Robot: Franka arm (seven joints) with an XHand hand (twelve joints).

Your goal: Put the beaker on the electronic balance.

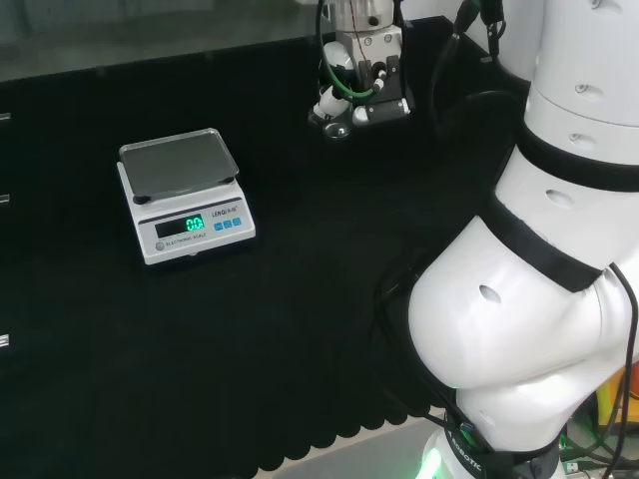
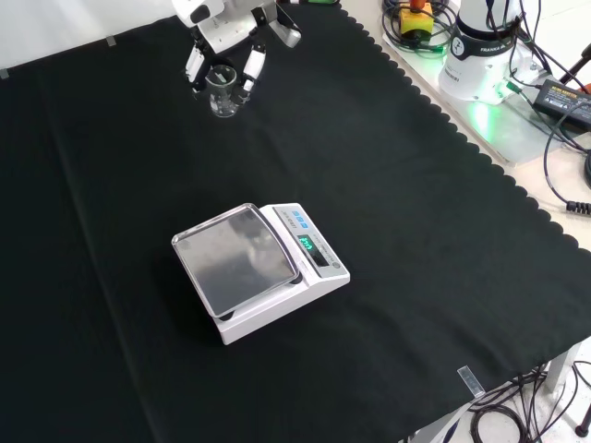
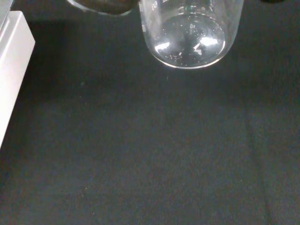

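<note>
One small clear glass beaker [image 2: 223, 92] and one white electronic balance with a steel pan [image 2: 249, 268] are seen on the black-clothed bench [image 2: 416, 212]. The beaker is held upright, mouth upward, between the curled fingers of the black and white hand [image 2: 231, 37]. The balance sits well apart from the hand.

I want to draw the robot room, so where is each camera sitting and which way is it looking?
Head view: behind and above the arm's base, looking over the white arm links at the bench, balance and robot hand.
Front view: in front of the arm, looking down on the black cloth; the robot hand comes in from the top around the beaker.
Wrist view: at the wrist, looking past the palm at the beaker close up.
Head and front views share the balance and robot hand.
</note>
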